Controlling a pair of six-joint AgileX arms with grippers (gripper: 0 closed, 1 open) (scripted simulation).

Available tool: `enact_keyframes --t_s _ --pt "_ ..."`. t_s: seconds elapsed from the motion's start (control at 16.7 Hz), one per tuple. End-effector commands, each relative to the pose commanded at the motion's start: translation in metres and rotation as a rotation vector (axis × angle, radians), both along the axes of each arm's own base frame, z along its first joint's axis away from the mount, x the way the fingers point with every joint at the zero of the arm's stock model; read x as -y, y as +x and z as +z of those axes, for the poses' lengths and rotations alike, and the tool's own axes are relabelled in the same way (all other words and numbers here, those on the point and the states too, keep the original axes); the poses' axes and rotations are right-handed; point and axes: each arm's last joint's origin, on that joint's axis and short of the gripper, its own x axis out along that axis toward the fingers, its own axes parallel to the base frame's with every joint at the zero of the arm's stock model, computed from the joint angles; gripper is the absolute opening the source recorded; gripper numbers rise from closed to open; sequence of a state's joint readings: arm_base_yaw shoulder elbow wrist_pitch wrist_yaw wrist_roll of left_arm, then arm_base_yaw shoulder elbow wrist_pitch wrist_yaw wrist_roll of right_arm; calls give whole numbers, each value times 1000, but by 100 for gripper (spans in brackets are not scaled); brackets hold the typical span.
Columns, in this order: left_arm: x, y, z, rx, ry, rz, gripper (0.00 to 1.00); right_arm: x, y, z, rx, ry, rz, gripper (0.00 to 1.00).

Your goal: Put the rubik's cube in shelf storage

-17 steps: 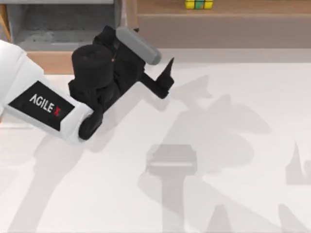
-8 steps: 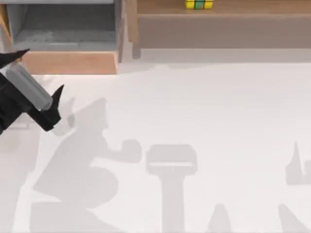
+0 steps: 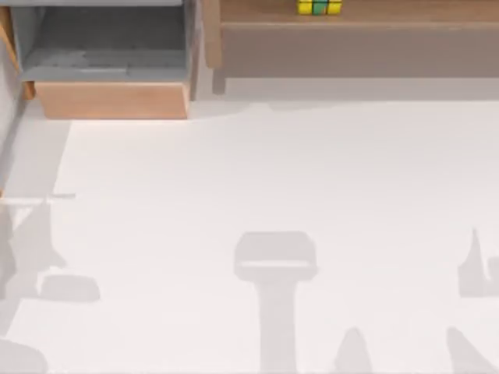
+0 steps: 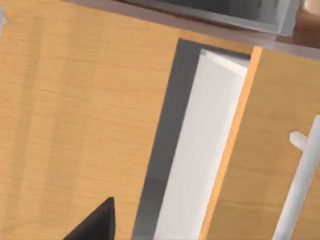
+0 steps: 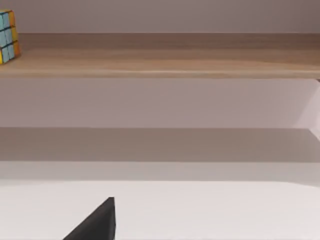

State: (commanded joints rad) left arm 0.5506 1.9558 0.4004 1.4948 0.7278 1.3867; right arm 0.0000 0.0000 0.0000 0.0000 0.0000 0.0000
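— Since half a second back, left arm gone from the top view's left edge; shadows remain on the white table (image 3: 257,171). What's at far left?

— Grey-lined box (image 3: 109,58) with light wood front, top left corner. Right of it the shelf storage (image 3: 351,47): side post, long axis running left-right along the table's far edge.

— Cube?

— Rubik's cube (image 3: 319,7) on the wood ledge, yellow and green tiles up, edges square to the ledge (a cube, so no long axis). Right wrist view shows it (image 5: 8,29) upright at the picture's left edge, greyish-brown recess below.

— Grippers?

— Left gripper's fingertip (image 4: 95,222) over tan wood panels; right gripper's fingertip (image 5: 95,222) over the table. One dark tip each; spread can't be told, nothing visibly held.
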Motion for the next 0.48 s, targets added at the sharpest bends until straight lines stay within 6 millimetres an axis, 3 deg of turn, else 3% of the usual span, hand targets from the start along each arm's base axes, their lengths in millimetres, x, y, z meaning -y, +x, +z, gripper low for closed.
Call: enact_keyframes --t_s 0.24,0.48 --pt "-37 -16 0 47 189 108 100 0 0 0 0 0 0 100" --pt "-45 -18 1 57 231 132 100 0 0 0 0 0 0 100"
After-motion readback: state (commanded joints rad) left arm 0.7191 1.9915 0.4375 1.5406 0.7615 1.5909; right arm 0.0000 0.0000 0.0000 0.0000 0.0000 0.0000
